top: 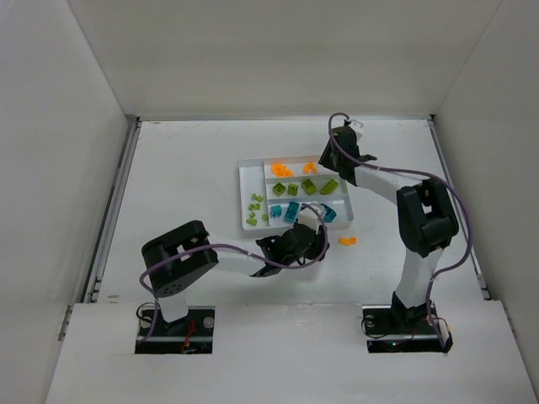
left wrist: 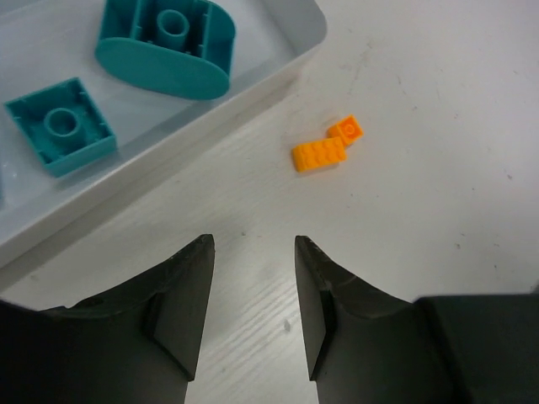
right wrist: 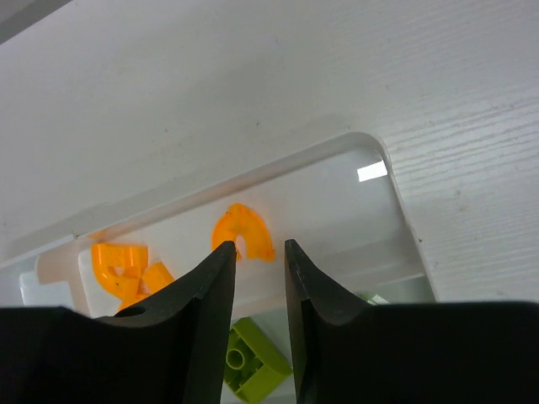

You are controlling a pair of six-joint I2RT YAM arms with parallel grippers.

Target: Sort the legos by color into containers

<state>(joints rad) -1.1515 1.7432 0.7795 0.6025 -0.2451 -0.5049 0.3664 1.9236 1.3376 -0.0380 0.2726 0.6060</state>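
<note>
The white tray [top: 250,172] lies mid-table. Orange legos [top: 282,170] fill its far section, lime green ones [top: 309,188] the middle one, teal-blue ones [top: 291,211] the near one. Small green bricks [top: 255,210] lie in the narrow left section. Two orange bricks [top: 346,241] lie on the table in front of the tray's near right corner; they also show in the left wrist view [left wrist: 320,154]. My left gripper [left wrist: 253,248] is open and empty over bare table beside the tray's near right corner. My right gripper [right wrist: 259,246] is open and empty above an orange arch piece [right wrist: 243,234] in the far section.
White walls enclose the table on three sides. A metal rail [top: 114,202] runs along the left edge. Two teal bricks [left wrist: 164,46] lie in the tray close to my left fingers. A lime green brick [right wrist: 253,362] lies under my right fingers.
</note>
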